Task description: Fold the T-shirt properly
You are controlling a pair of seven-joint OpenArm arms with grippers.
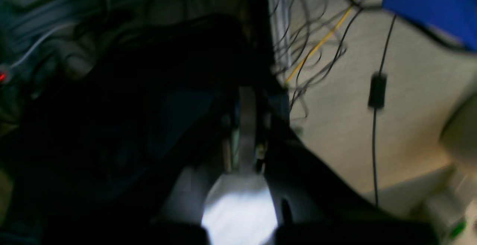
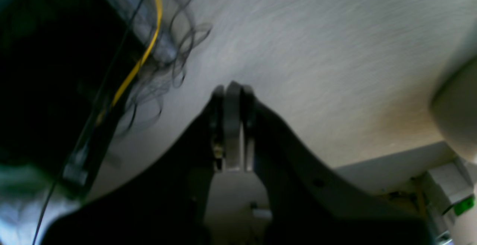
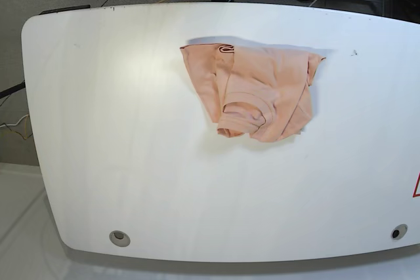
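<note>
The salmon-pink T-shirt lies bunched in a rough folded heap on the white table, a little right of the middle toward the far edge, with its neck at the lower middle of the heap. Only a bit of one arm shows at the top edge of the base view. In the left wrist view my left gripper is shut with nothing in it, over dark equipment and floor. In the right wrist view my right gripper is shut and empty, pointing at pale floor. Neither wrist view shows the T-shirt.
Loose black cables and a yellow cable lie on the floor beside a blue object. A yellow cable also runs by dark gear in the right wrist view. The table has a round hole near each front corner.
</note>
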